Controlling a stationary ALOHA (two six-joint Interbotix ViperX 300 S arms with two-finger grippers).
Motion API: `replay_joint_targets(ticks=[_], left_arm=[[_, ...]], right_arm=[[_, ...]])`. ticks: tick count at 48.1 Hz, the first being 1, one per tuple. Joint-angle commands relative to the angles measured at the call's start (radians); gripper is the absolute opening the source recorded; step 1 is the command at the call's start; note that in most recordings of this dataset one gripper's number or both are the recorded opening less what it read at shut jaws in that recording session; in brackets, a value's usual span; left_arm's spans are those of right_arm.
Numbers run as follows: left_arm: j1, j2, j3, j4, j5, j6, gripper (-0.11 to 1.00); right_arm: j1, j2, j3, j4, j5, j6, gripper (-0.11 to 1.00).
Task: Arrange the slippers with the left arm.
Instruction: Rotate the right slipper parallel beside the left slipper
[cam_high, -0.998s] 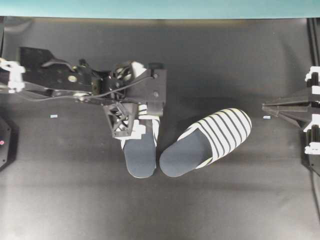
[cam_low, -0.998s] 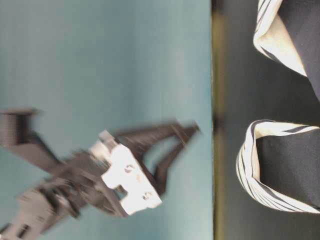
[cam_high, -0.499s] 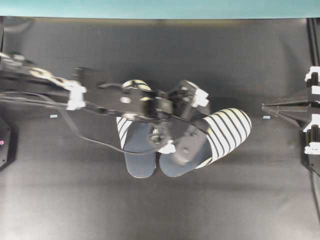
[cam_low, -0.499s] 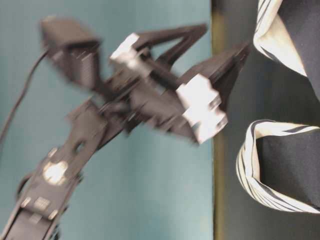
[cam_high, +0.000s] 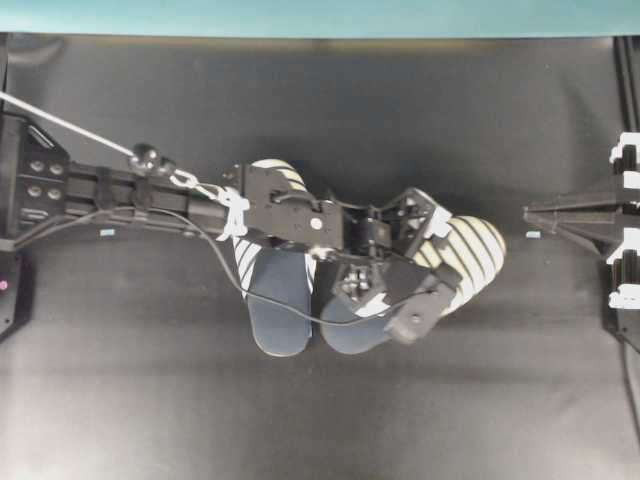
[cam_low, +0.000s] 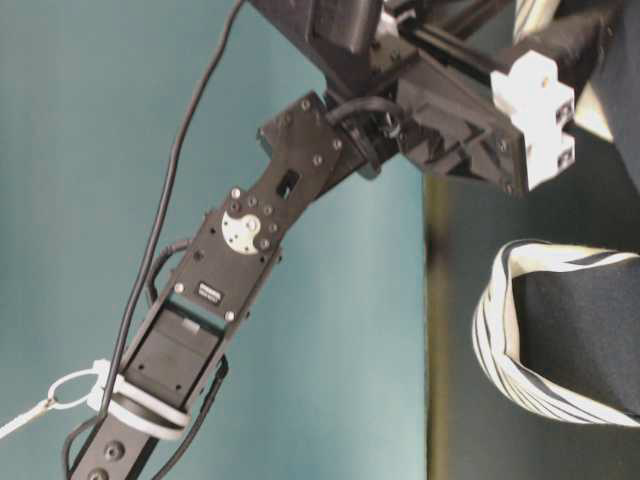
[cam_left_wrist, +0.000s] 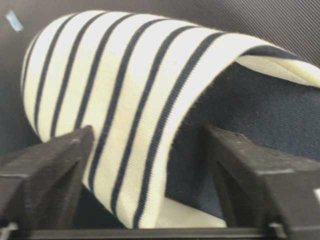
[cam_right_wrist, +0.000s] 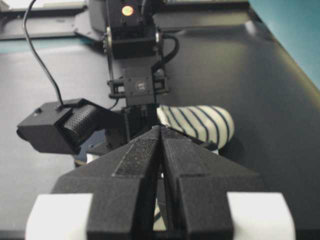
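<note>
Writing none legible; left pincer apart, straddling striped slipper; right pincer together.

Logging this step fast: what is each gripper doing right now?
Left gripper: open, jaws straddling the striped toe cover of the right-hand slipper, not clamped.
Right gripper: shut, holding nothing.

right fingers pressed together | left arm over striped slipper
</note>
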Motion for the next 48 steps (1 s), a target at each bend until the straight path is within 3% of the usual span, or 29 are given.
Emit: replay_joint_targets(ticks=[1,11,14,24,32,41,48], left_arm=[[-0.002,-0.009,-0.023,-0.002,-0.003,-0.006,0.73],[-0.005,-0.054,-0.018,-0.002,0.026,-0.038,0.13],[-0.006,-0.077,-0.018,-0.002,0.054,-0.078,0.03],[0.003,-0.161,-0.026,-0.002,0.143,-0.216,0.01],[0.028,-0.224,-0.034,-0.002,0.239,-0.377,0.01],[0.087,-0.245,-0.034,0.002,0.325,-0.706,0.01],[0.092,-0.247,-0.031,0.002,0.364,-0.738,0.01]], right_arm=[[0.0,0.005,-0.006,0.003,-0.005,0.006,0.0],[0.002,0.005,-0.002,0.002,-0.005,0.006,0.0],[0.0,0.005,-0.002,0.002,-0.005,0.006,0.0],[0.0,0.005,-0.002,0.002,-0.005,0.006,0.0],[0.0,0.003,-0.002,0.002,-0.005,0.006,0.0],[0.0,0.0,-0.002,0.002,-0.003,0.006,0.0],[0.0,0.0,-0.002,0.002,-0.005,0.005,0.0]])
